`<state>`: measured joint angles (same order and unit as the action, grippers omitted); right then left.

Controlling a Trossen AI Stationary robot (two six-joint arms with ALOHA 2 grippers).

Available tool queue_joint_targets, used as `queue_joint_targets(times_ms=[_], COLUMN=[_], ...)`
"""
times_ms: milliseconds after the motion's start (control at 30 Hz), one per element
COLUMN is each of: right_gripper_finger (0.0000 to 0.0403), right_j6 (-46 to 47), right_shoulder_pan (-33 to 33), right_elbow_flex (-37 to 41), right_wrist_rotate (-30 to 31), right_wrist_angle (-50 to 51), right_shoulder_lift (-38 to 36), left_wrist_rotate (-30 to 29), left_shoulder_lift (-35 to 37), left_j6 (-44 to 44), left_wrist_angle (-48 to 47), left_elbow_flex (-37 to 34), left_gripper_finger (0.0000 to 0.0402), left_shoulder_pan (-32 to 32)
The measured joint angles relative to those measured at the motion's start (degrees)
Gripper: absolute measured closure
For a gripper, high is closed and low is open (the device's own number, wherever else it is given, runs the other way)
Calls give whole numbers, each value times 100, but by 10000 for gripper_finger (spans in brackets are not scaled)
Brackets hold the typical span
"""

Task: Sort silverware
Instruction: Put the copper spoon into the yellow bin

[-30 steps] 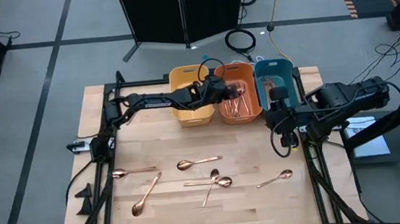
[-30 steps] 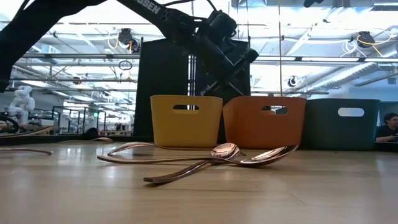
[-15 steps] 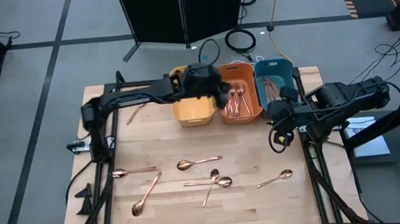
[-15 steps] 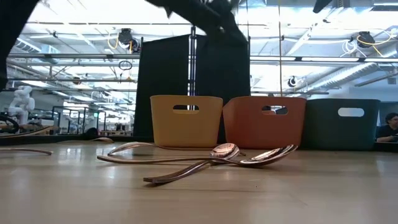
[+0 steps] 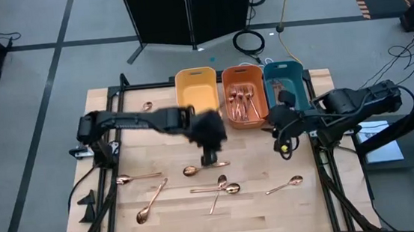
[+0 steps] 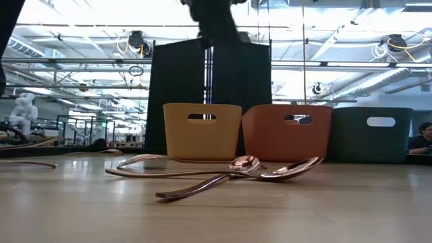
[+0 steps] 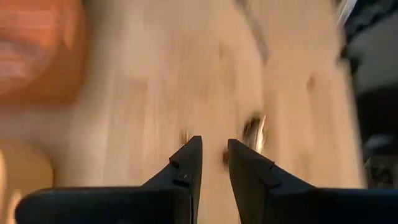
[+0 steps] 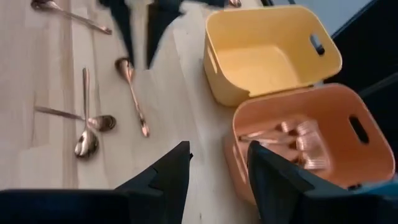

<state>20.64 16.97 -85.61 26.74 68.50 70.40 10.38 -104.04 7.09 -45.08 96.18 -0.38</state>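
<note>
Several copper spoons lie flat on the wooden table: one (image 5: 205,166) sits just under my left gripper (image 5: 209,159), others (image 5: 217,190) lie nearer the front, and one (image 5: 147,105) rests far back on the left. Copper forks (image 5: 243,101) fill the orange bin (image 5: 248,120), and more silverware (image 5: 286,94) shows in the teal bin (image 5: 282,69). The yellow bin (image 5: 196,94) holds nothing. In the left wrist view my left gripper (image 7: 213,149) is open by a narrow gap over bare wood, above the table. My right gripper (image 8: 217,152) is open just in front of the orange and teal bins.
The three bins stand side by side along the far edge, seen in the low view as yellow (image 6: 202,130), orange (image 6: 287,131) and teal (image 6: 378,133). Crossed spoons (image 6: 243,165) lie in front of them. Black frame rails (image 5: 325,173) line the table's left and right sides.
My left gripper has left the spot over the yellow and orange bins, risen, and swung toward the near edge until it hangs over the middle spoon; its wrist has rolled on the way. My right gripper has turned a little in place. The spoons on the table have stayed put.
</note>
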Motion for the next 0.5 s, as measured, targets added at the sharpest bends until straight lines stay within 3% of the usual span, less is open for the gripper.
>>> queue_joint_targets(times_ms=[167, 300, 500], right_gripper_finger=[254, 254, 254], right_j6=[-114, 1, -77], right_shoulder_pan=[0, 2, 2], right_elbow_flex=[584, 1119, 1640], right_wrist_rotate=[-14, -184, -300], right_wrist_angle=[-427, -544, -1242], right_shoulder_lift=[1, 8, 2], left_wrist_rotate=[-784, -921, -930], left_shoulder_lift=[-257, -414, -994], left_j6=[164, 415, -133], left_wrist_angle=[-596, -946, -1329], left_elbow_flex=[-19, -6, -9], left_gripper_finger=[329, 329, 301], left_shoulder_pan=[-494, -633, -820])
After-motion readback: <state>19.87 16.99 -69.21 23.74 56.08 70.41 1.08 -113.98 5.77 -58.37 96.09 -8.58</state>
